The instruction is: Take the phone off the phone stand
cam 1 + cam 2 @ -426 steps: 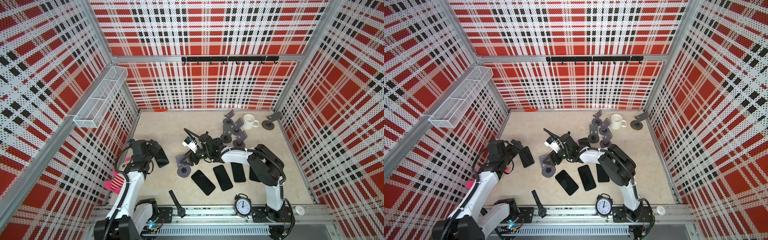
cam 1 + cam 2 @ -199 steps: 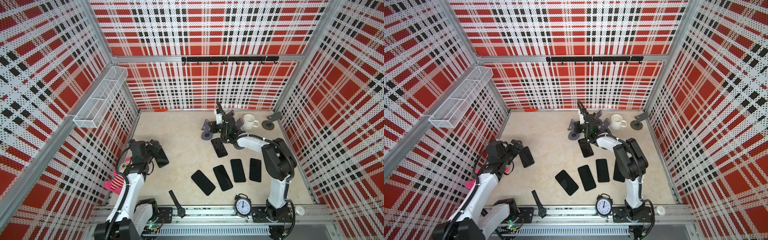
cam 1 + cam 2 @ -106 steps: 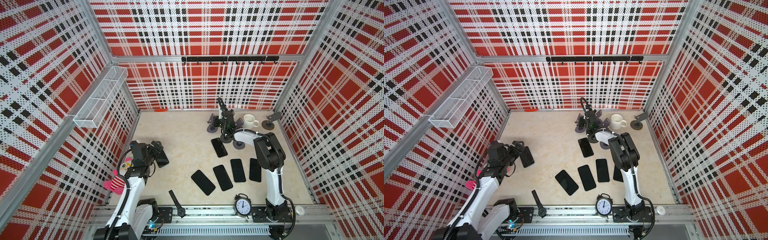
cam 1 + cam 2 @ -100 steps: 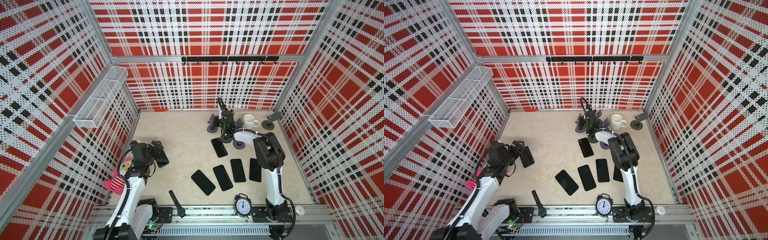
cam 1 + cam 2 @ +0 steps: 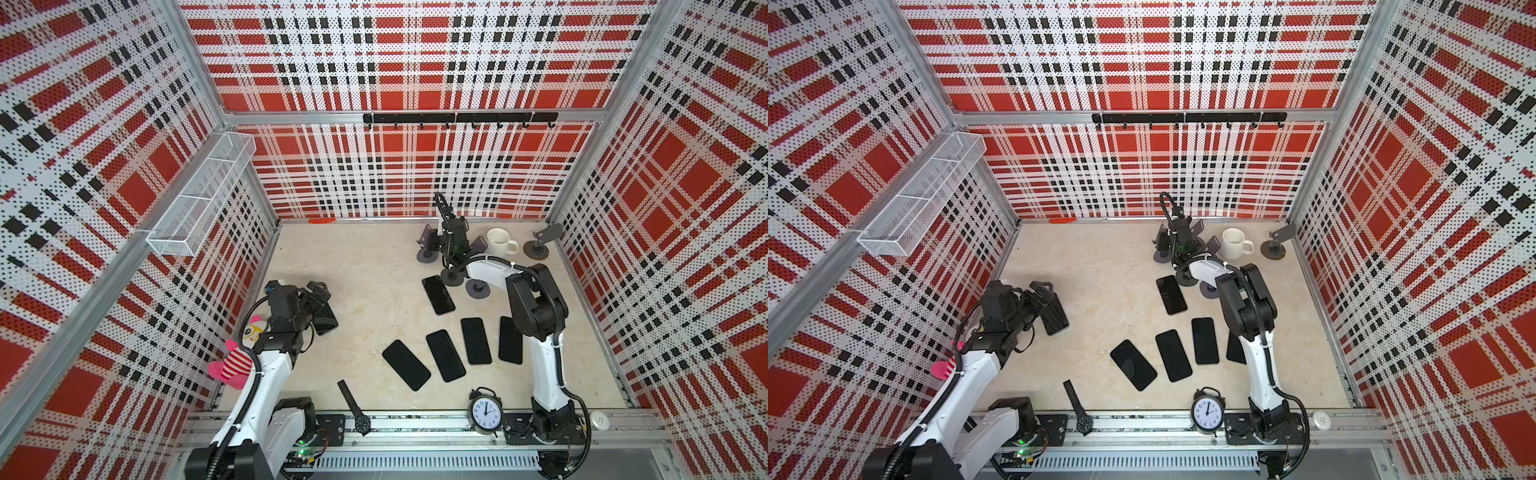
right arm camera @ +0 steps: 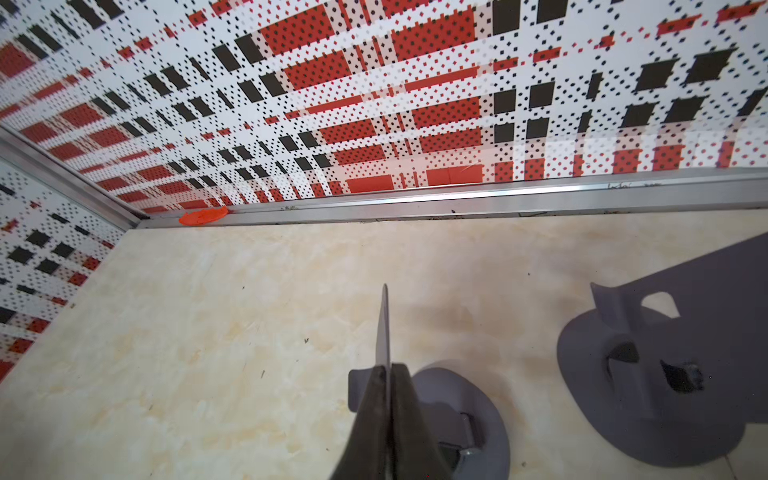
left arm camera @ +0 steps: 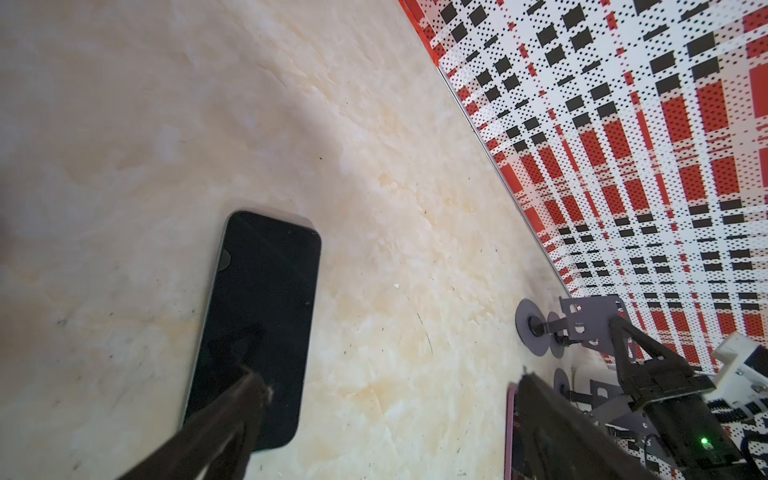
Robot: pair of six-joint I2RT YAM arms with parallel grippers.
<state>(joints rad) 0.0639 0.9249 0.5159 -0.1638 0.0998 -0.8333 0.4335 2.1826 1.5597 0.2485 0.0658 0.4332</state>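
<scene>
Your left fingers [image 7: 232, 415] hang wide apart over the phone [image 7: 257, 328], flat on the table [image 7: 374, 166] at the left (already freed, I judge), while your right fingers [image 6: 409, 419] pinch the empty phone stand [image 6: 449, 390] at the back, near the middle, likely parking it.

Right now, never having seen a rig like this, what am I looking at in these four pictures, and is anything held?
Two robot arms work on a table. Two pictures look down from above; the other two come from cameras on the wrists. The left tool hangs open near a black phone lying flat, holding nothing. The right tool pinches the thin plate of an empty grey phone stand. More phones lie flat mid-table, plus a mug and an alarm clock.
</scene>
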